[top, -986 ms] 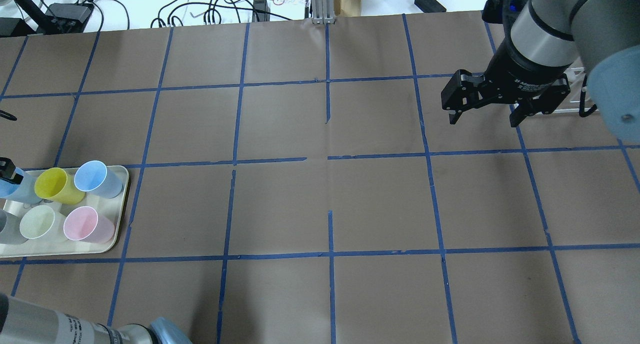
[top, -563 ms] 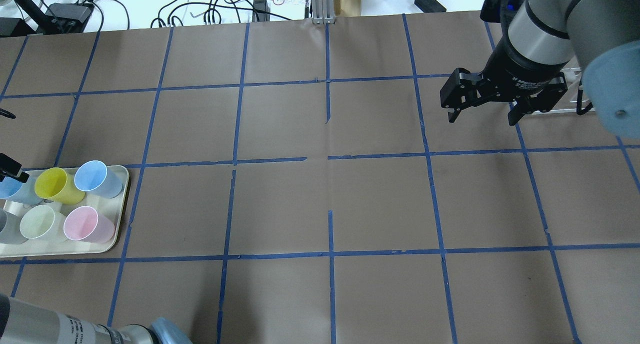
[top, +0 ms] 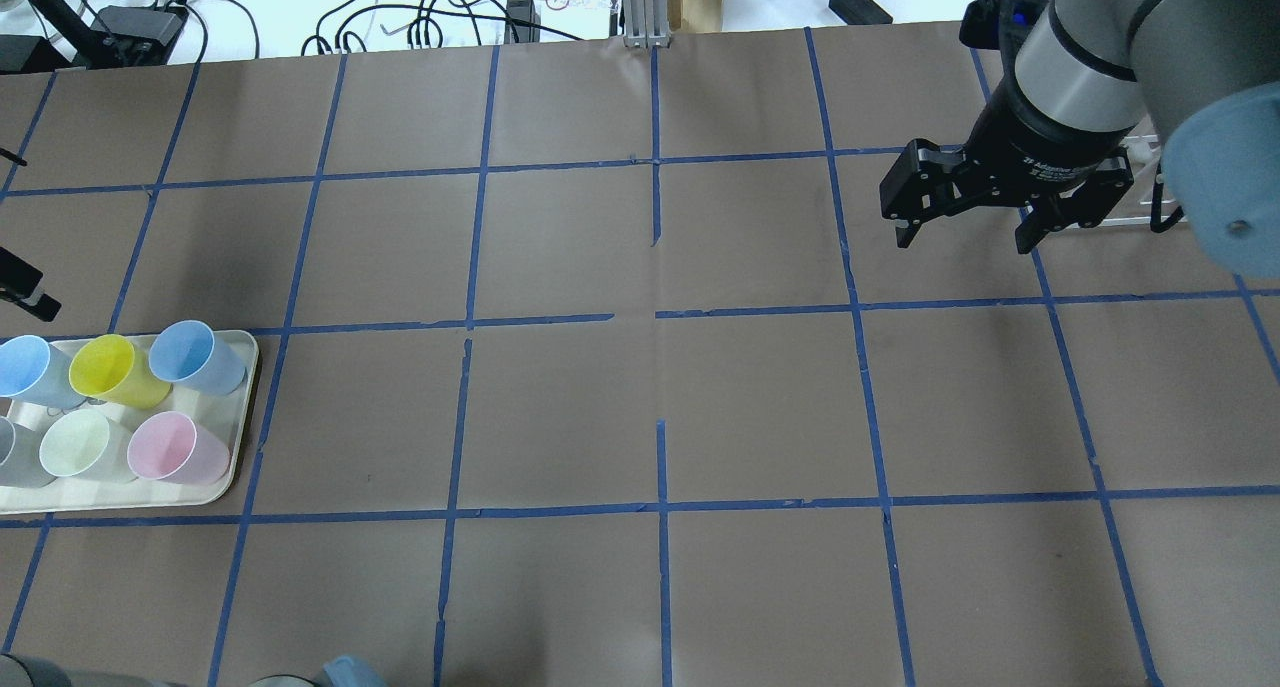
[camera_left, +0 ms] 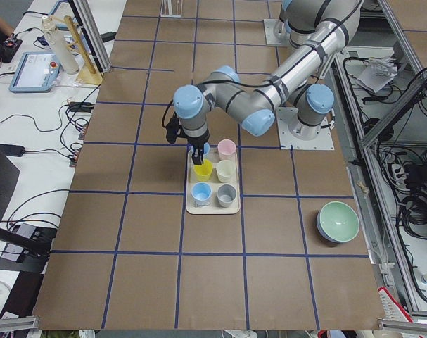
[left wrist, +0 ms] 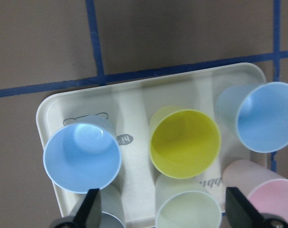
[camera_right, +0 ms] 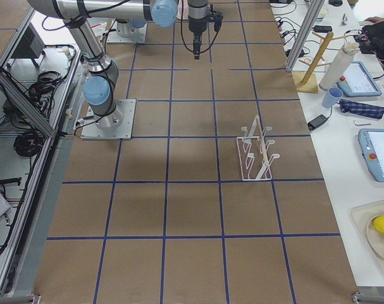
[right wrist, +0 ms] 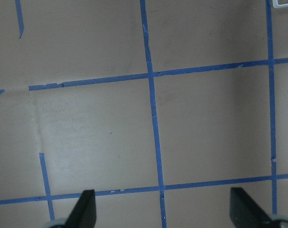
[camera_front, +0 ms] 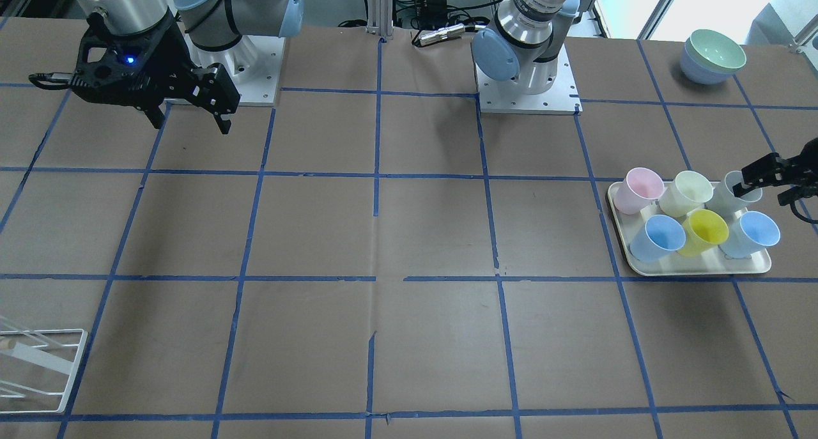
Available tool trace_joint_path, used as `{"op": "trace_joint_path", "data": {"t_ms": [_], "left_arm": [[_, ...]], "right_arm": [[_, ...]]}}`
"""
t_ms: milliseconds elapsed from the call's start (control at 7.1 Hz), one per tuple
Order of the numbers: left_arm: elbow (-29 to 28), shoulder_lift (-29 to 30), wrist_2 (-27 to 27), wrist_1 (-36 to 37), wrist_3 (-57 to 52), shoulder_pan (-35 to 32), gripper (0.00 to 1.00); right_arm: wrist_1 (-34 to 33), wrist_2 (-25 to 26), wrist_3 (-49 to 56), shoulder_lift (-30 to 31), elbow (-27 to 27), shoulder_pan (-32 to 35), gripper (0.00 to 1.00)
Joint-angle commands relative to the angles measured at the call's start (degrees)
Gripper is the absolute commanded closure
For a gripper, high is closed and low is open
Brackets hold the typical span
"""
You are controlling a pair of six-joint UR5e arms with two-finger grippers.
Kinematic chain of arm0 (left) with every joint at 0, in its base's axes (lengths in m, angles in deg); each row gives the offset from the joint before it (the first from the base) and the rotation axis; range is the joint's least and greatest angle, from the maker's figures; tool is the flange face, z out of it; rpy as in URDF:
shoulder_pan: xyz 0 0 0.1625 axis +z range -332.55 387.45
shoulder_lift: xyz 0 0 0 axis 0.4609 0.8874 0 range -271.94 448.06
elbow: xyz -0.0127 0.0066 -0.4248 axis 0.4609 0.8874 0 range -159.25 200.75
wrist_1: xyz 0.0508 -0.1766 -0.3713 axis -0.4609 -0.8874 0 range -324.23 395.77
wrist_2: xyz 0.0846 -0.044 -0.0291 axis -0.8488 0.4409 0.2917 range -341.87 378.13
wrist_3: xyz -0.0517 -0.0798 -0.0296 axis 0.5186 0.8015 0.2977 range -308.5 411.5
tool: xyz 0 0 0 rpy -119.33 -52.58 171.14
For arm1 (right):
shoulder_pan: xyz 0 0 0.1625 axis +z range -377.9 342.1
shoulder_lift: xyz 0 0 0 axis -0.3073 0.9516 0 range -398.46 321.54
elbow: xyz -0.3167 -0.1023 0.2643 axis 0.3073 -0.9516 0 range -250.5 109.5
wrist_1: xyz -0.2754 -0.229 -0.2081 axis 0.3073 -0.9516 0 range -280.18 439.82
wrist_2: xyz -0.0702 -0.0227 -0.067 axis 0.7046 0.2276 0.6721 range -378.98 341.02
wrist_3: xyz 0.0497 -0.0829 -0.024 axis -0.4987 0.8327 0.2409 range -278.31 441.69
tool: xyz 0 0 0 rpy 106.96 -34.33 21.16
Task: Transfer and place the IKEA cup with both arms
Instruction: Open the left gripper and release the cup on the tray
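The IKEA cup [top: 190,352] stands upright in the cream tray's [top: 240,407] far corner nearest the table's middle, next to the yellow cup [top: 105,367]. It also shows in the front view [camera_front: 661,238] and the left wrist view [left wrist: 262,116]. The similar sky-blue cup [left wrist: 82,156] stands on the yellow cup's other side. My left gripper [left wrist: 160,216] is open and empty above the tray, and shows in the front view [camera_front: 767,190]. My right gripper [top: 963,242] is open and empty above bare table at the far right, away from the cups.
The tray also holds pink [top: 170,447], pale green [top: 75,445] and grey [camera_front: 728,196] cups. A white wire rack [camera_right: 255,152] stands on the right side of the table. Stacked bowls [camera_front: 712,55] sit near the left arm's base.
My left gripper's finger has drawn away from over the sky-blue cup toward the table's far side, holding nothing. The right gripper has shifted only slightly.
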Motion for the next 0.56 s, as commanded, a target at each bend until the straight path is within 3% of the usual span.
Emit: {"op": "trace_joint_path", "data": {"t_ms": [0, 423], "left_arm": [[-0.62, -5.65, -0.18, -7.12, 15.54, -10.5, 0.09], [-0.8, -9.88, 0.87, -7.85, 36.03, -25.0, 0.09]], "right_arm": [[-0.02, 0.08, 0.33, 0.0, -0.04, -0.03, 0.0], [0.16, 0.61, 0.69, 0.0, 0.04, -0.21, 0.0]]}}
